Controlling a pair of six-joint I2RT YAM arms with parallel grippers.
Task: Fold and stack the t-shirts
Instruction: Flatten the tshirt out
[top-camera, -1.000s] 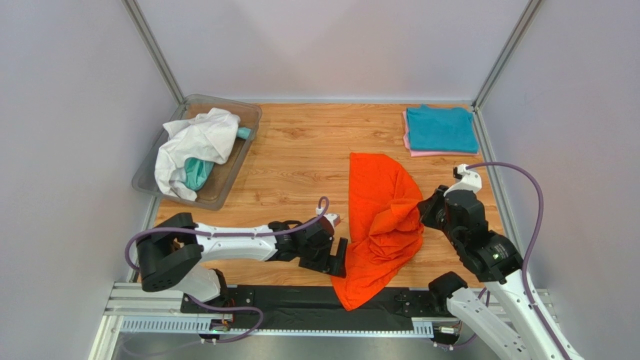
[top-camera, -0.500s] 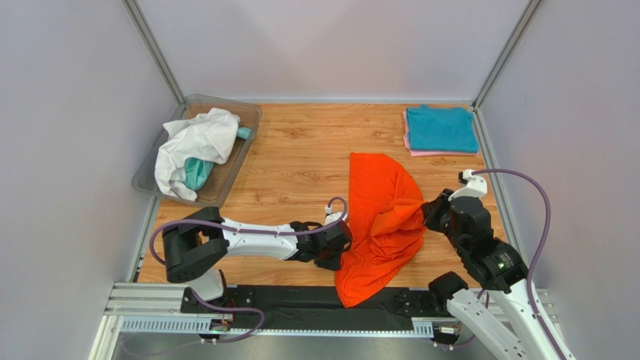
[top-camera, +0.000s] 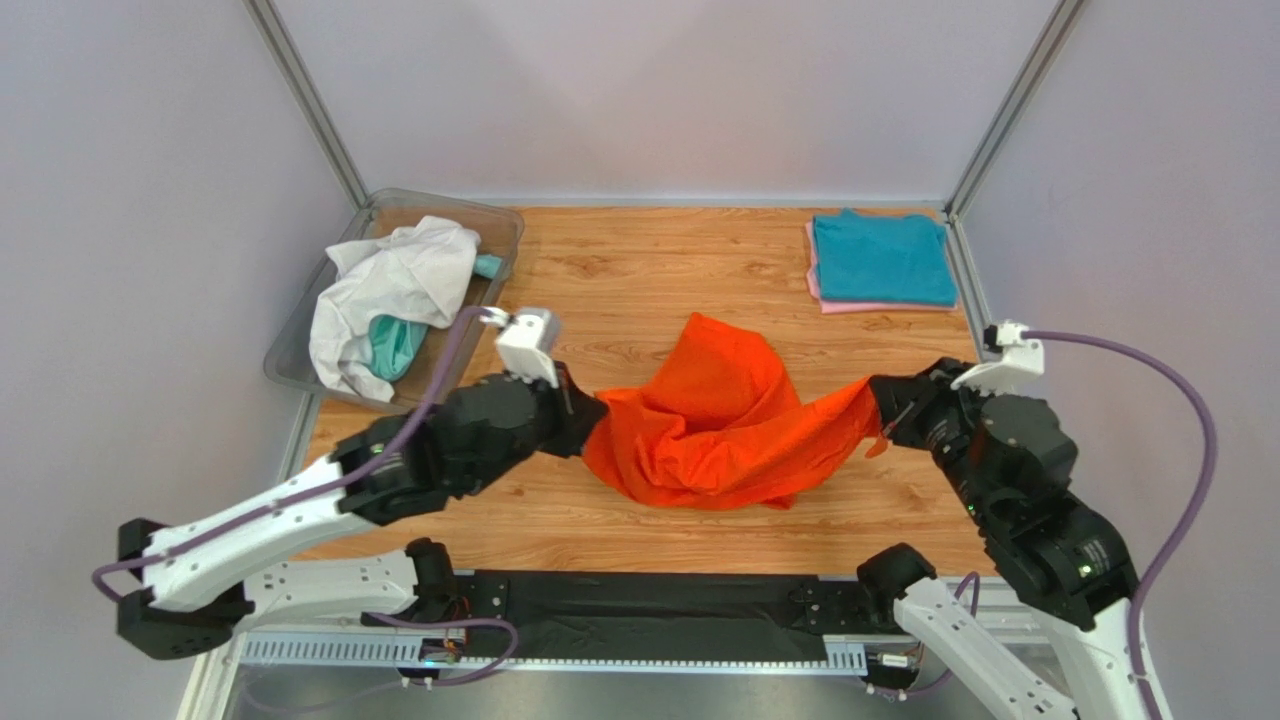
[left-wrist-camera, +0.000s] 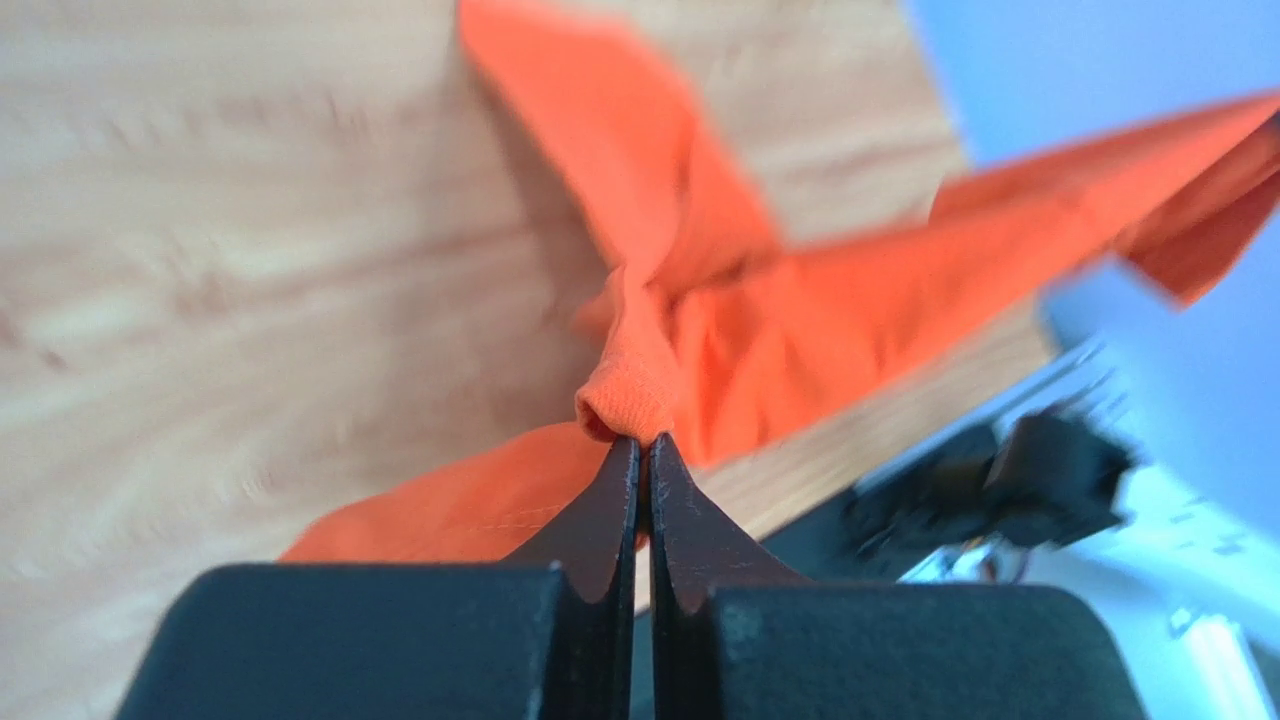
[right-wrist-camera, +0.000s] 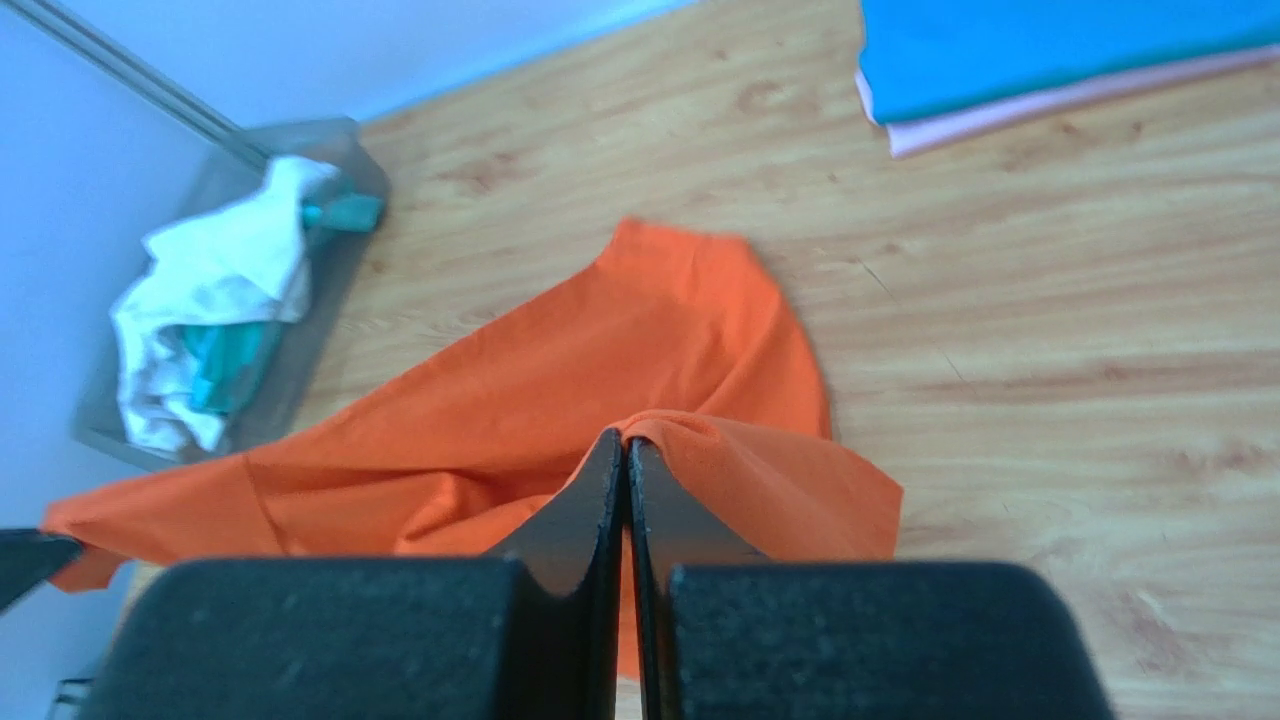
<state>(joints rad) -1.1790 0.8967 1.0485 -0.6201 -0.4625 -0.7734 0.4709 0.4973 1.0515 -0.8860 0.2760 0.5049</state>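
From above, the left claw (top-camera: 589, 428) and the right claw (top-camera: 881, 411) each pinch 1 edge of a bright orange cloth t-shirt (top-camera: 714, 428), which hangs stretched between them, its middle sagging onto the wooden table (top-camera: 646, 285). Well beyond the left claw and off to its left sits a clear plastic bin (top-camera: 296, 365) holding a crumpled white t-shirt (top-camera: 394, 278) with a crumpled teal t-shirt (top-camera: 394, 347) under it. Well beyond the right claw, at the far corner of the table, lies a folded teal t-shirt (top-camera: 879, 258) stacked on a pink t-shirt (top-camera: 821, 290). In the left wrist view, the 2 fingers (left-wrist-camera: 601, 518) are pressed almost together with a rolled hem of orange cloth clamped at their tips; from there the cloth fans out beyond the tips and away to the right, blurred, partly lifted off the wood. In the right wrist view, that claw's 2 fingers (right-wrist-camera: 591, 510) are likewise closed tight on a fold of the orange shirt, which spreads ahead of the tips and runs off to the left. The teal-on-pink stack lies far ahead to the right of the tips, the bin far ahead to the left.
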